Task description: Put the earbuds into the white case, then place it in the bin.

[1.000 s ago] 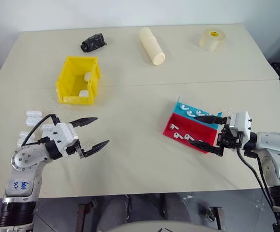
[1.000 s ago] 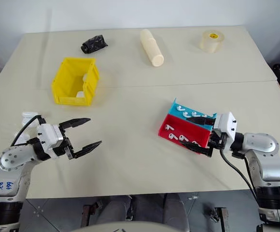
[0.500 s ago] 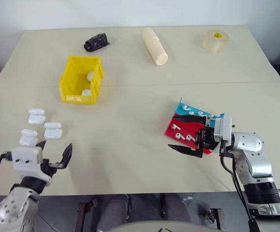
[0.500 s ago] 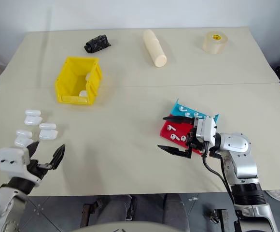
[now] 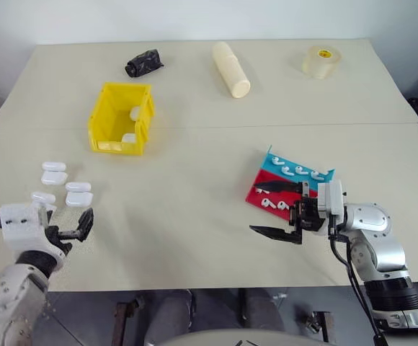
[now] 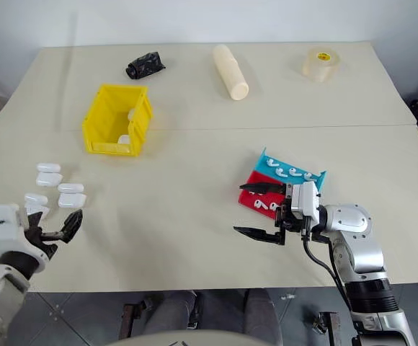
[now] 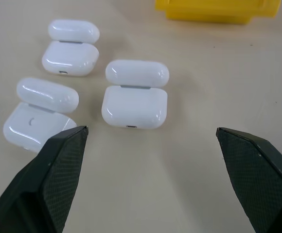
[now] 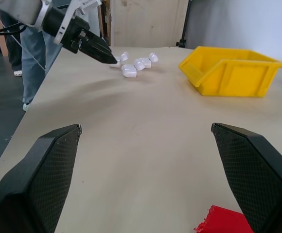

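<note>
Swung out from mid-desk to the near left corner since a second ago, left tool [image 5: 70, 232] now sitting just short of the cluster of open white cases [image 5: 78, 195], fingers spread wide, nothing between them. Drawn back off the tray too, right tool [image 5: 276, 210], now level with the tray's near corner, jaws wide apart and empty, upper finger over the red half, lower one over bare desk [image 5: 194, 216]. Up close in the left wrist view: three cases, lids flipped back; nearest one [image 7: 134, 93] centred between the fingertips but clear of both, another half hidden behind the left finger. Hard to say whether any case has buds inside; interiors face away. Earbuds [image 5: 294, 171] lined up on the red-and-blue tray [image 5: 277, 163], tiny white specks, exact count unclear, a few on the red half partly masked by the tool's finger. Yellow bin [image 5: 120, 118] well beyond the cases, far from both tools, with two small white shapes inside against the right wall, too small to identify. Along the far edge: crumpled black object [image 5: 143, 63], cream cylinder [image 5: 229, 68], roll of clear tape [image 5: 320, 60]. In the right wrist view, a person's legs at the desk's end, cut off by the frame.
</note>
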Motion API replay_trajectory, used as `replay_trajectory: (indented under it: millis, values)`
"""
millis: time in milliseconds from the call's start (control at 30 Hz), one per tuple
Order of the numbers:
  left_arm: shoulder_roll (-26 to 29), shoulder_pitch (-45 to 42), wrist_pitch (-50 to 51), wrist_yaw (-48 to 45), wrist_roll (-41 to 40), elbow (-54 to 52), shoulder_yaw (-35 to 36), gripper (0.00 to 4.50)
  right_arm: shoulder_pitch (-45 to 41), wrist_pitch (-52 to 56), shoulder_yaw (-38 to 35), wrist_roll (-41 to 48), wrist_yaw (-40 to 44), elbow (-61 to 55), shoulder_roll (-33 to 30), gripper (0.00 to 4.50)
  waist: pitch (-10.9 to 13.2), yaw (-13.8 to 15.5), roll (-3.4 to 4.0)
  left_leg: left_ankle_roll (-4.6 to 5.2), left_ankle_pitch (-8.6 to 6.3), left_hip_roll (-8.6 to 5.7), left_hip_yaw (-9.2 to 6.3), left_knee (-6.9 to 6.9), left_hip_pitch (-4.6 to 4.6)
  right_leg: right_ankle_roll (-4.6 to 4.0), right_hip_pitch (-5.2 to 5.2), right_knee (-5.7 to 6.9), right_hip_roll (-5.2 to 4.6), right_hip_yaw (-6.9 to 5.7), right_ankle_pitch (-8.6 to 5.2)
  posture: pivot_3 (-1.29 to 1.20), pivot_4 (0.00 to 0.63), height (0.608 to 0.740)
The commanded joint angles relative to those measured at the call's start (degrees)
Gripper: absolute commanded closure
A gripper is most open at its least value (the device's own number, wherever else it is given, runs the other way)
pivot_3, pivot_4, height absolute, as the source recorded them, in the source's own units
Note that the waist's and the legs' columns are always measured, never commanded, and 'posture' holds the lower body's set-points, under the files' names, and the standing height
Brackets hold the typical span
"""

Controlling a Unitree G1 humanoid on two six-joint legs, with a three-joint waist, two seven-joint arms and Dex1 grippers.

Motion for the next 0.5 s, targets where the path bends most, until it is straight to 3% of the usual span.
replay_trajectory:
  millis: [33,200,500]
  values:
    - [4.4,-7.51,13.3,1.08,-1.54,3.47,1.89,0.01,-0.12,0.37,-0.43,0.99,-0.23,-2.77,-0.43,0.0,0.0,-0.01,0.01,0.0,0.0,0.0,0.0,0.0,0.01,0.0,0.0,0.02,0.0,0.0,0.0,0.0,0.15,0.74]
    - [7.29,-21.53,28.76,2.05,0.43,11.21,0.54,0.01,0.54,0.89,-0.07,0.92,-1.04,-4.23,-0.19,0.0,-0.01,0.01,-0.02,-0.01,0.0,-0.02,-0.01,0.01,0.0,0.0,-0.03,0.1,0.02,0.01,0.0,0.0,0.15,0.74]
    - [15.78,-28.47,30.2,-1.18,1.8,21.96,-8.5,0.01,2.09,1.81,0.18,0.88,-2.82,-7.38,0.19,0.0,-0.01,-0.85,-0.03,-0.1,-0.03,0.06,-0.02,-0.03,0.0,-0.04,-0.12,0.37,0.1,0.02,-0.02,0.0,0.15,0.74]
